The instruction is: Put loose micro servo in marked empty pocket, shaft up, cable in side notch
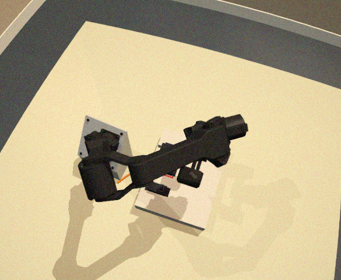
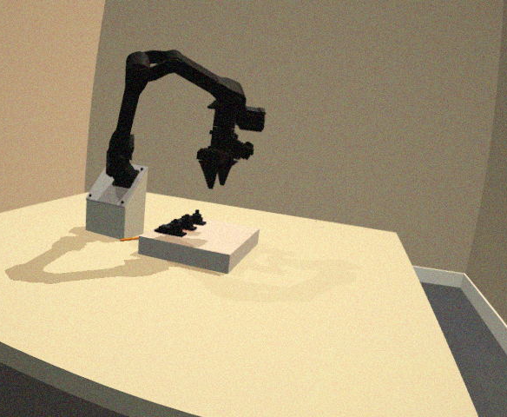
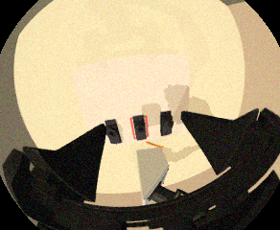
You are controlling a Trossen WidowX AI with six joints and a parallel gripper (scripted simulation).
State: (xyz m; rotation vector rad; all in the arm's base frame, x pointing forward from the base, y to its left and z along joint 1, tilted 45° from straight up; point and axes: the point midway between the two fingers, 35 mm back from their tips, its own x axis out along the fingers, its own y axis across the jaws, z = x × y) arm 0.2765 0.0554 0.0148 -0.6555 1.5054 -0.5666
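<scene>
The micro servo (image 3: pixel 139 127) (image 2: pixel 185 222) is a black block within the red pocket outline (image 3: pixel 132 128) (image 1: pixel 169 176) on the pale deck (image 1: pixel 191 210) (image 2: pixel 231 237) (image 3: pixel 130 81). It looks upright, with its shaft on top; whether both ears lie flat is too small to tell. Its orange cable (image 3: pixel 154 144) (image 1: pixel 124 178) (image 2: pixel 128 239) runs out past the deck's edge toward the arm's base; the notch itself cannot be made out. My gripper (image 2: pixel 216 185) (image 3: pixel 144 121) is open and empty, well above the deck and apart from the servo. The arm hides most of the servo in the top view.
Two other black servos (image 3: pixel 113 131) (image 3: pixel 166 124) stand on the deck, one on each side of the middle one. The arm's grey base block (image 2: pixel 105 217) (image 3: pixel 151 168) stands beside the deck, beyond the cable's end. Arm shadows fall across the deck and the table.
</scene>
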